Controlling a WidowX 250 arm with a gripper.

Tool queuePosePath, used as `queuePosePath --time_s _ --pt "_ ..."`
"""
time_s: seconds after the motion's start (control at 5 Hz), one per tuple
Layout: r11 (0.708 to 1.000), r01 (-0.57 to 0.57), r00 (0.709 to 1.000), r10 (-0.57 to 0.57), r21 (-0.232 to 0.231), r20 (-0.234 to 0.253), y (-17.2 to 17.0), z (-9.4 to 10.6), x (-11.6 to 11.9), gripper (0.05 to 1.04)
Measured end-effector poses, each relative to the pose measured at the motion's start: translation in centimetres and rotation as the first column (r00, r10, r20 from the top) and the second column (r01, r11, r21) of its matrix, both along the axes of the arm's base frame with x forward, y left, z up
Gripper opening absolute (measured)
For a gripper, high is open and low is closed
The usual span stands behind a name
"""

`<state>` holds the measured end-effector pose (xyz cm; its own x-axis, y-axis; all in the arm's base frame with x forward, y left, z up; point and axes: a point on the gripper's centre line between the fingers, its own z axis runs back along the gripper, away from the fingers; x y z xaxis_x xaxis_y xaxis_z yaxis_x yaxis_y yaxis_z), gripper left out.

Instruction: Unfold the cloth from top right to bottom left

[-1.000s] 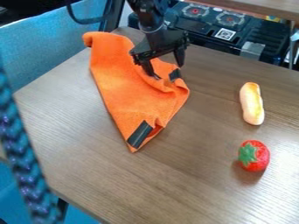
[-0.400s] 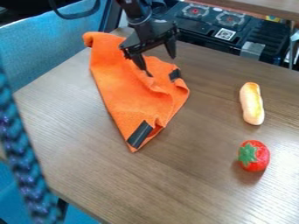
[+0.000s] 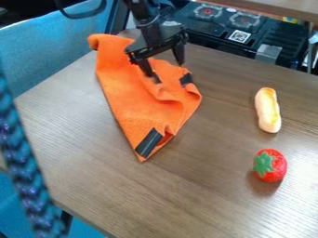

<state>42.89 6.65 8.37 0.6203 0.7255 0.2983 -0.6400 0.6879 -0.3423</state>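
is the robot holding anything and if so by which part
Nothing is held: the gripper is over the upper part of the orange cloth, its fingers spread apart with no fabric pinched between them.

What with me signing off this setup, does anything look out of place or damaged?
Nothing stands out. The orange cloth is creased and partly folded, but the task is unfolding it. The strawberry and bread look whole.
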Motion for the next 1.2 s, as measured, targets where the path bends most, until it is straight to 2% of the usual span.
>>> queuePosePath --time_s 0.2,0.4,0.6,0.8,1.0,1.2 --pt "0.999 -0.042 0.997 0.041 -0.011 -0.070 0.9 -0.7 -0.1 0.999" --pt "0.995 -0.097 0.981 0.091 -0.026 -0.169 1.4 -1.7 -0.1 0.999" --pt "0.990 -0.136 0.965 0.125 -0.029 -0.230 2.0 -2.9 0.2 0.935" --pt "0.988 -0.154 0.957 0.145 -0.015 -0.250 2.4 -3.2 0.3 0.790" --pt "0.987 -0.159 0.951 0.146 -0.028 -0.271 2.2 -3.6 0.4 0.498" --pt "0.992 -0.110 0.961 0.092 -0.057 -0.261 1.8 -3.3 0.7 0.219"
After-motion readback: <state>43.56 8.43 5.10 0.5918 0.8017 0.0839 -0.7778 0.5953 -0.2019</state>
